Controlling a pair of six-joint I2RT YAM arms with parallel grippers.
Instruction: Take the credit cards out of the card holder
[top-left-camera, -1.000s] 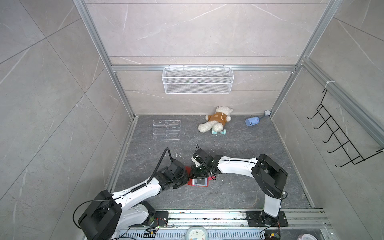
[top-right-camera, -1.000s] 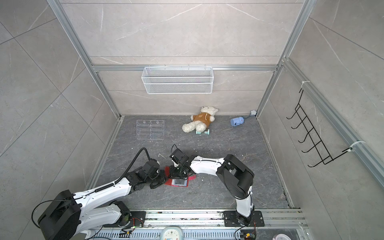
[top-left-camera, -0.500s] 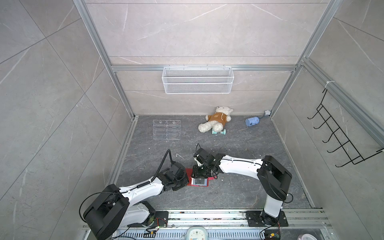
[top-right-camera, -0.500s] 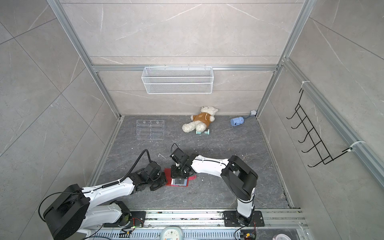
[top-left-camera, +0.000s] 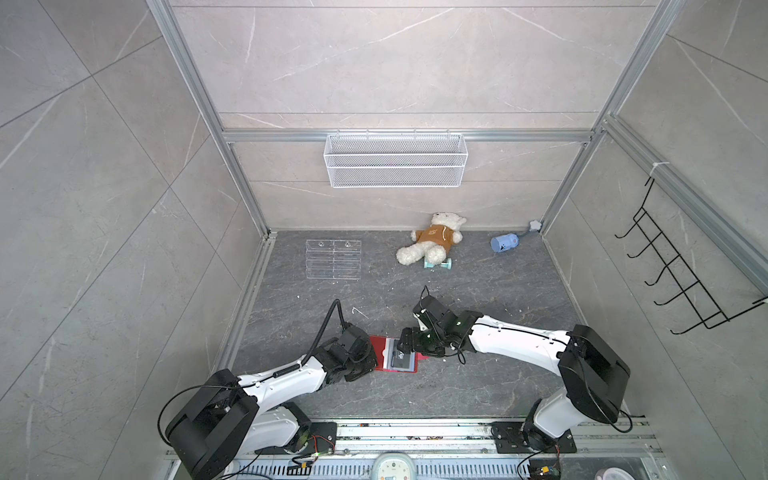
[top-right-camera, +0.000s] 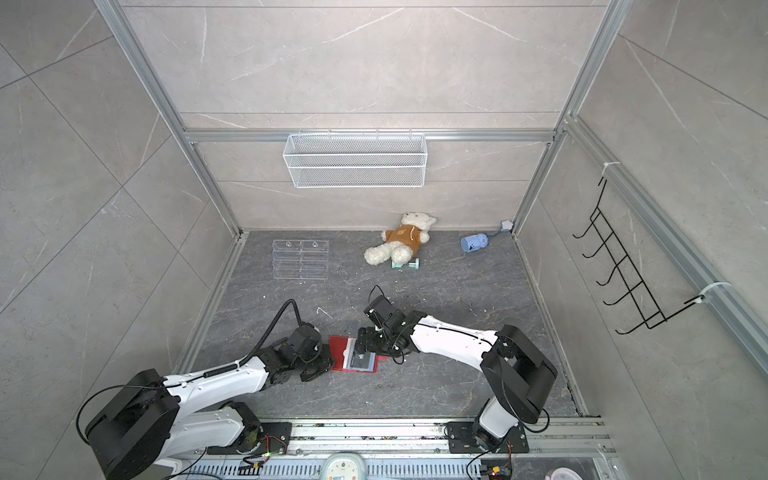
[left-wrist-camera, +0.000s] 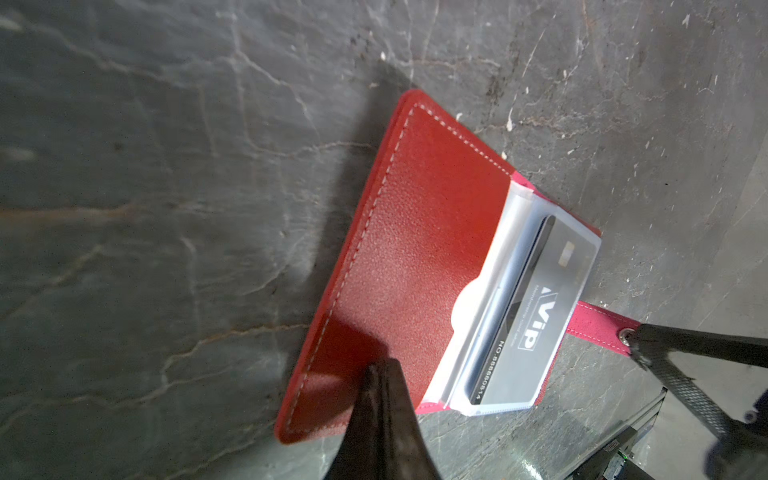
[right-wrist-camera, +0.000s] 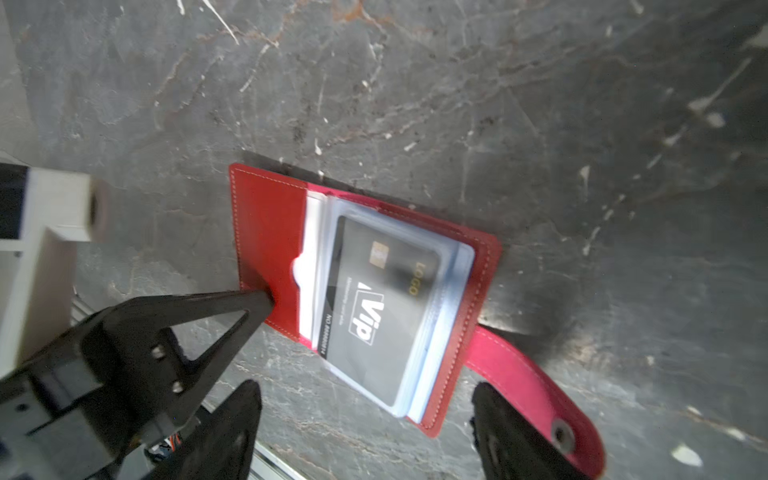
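I have the flat red leather-like card holder (top-left-camera: 379, 348) lying open on the floor, lower centre in both top views, between my two grippers. My left gripper (left-wrist-camera: 382, 368) is closed, its tip pressing the red flap down. My right gripper (right-wrist-camera: 365, 386) stands wide open and empty at the bottom of the right wrist view, nearer the dark grey "Vip" credit card (right-wrist-camera: 386, 299) in its pale clear sleeve. The card's long axis runs up the frame from between those fingers, so I judge the right arm should take it. I cannot tell which sleeve edge opens.
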